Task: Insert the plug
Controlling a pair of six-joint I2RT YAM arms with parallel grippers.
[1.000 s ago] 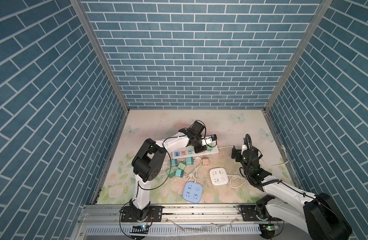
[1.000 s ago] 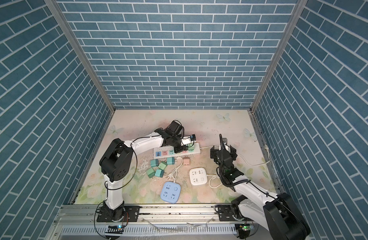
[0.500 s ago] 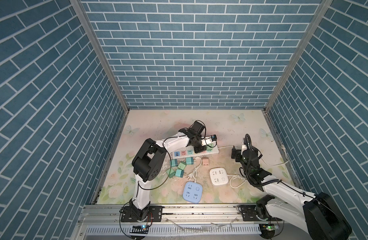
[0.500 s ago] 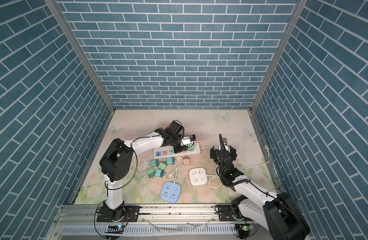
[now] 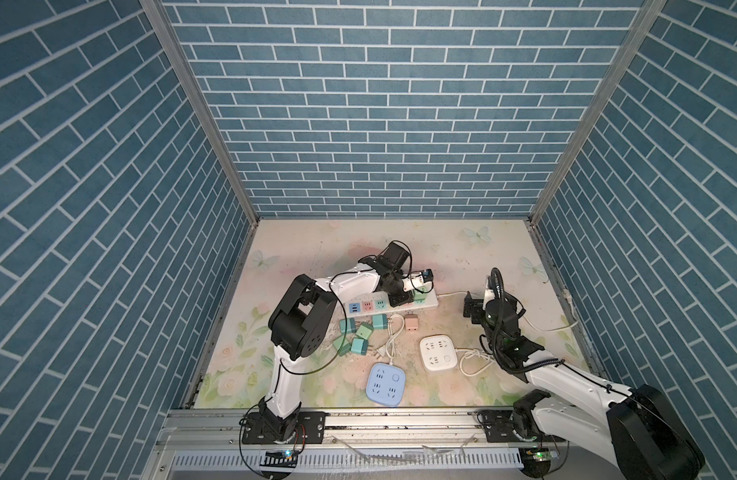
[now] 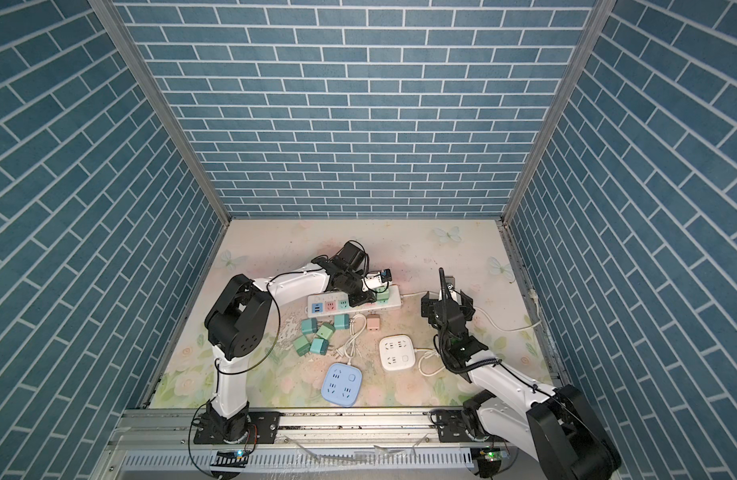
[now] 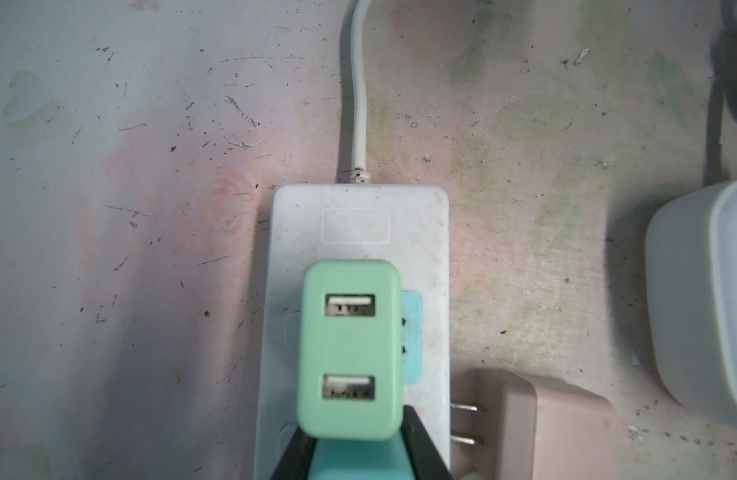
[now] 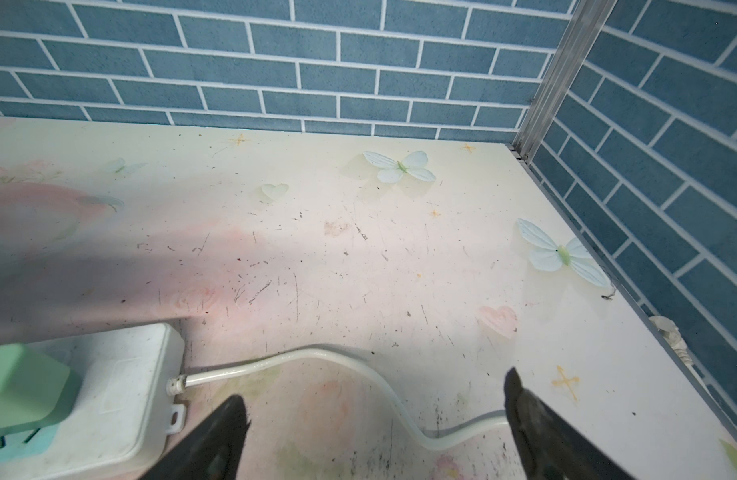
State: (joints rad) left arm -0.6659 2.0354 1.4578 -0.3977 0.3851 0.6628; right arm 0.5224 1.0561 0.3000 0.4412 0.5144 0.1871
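The left end effector (image 7: 354,451) is closed on a teal plug just behind the mint-green USB charger plug (image 7: 350,349), its black fingers (image 7: 421,449) flanking the teal body; the charger's two USB ports face up and the prongs, hidden underneath, point down at the white power strip (image 7: 358,224). The mint-green plug sits over the pale blue socket face (image 7: 412,336) at the cord end of the strip, slightly off to one side of it, probably so the prongs line up with the slots. Whether they are already in cannot be told. The right end effector (image 8: 371,415) hovers with its jaws wide apart and empty above the strip's white cord (image 8: 317,353), seemingly waiting clear of the work. The left wrist view alone shows the sideways offset and a pink charger (image 7: 558,424) lying just beside the strip. The right wrist view shows the mint-green plug (image 8: 22,386) from the side, standing tall on the strip. In a top view the loose green chargers (image 5: 360,332) appear on the worktop (image 5: 441,249).
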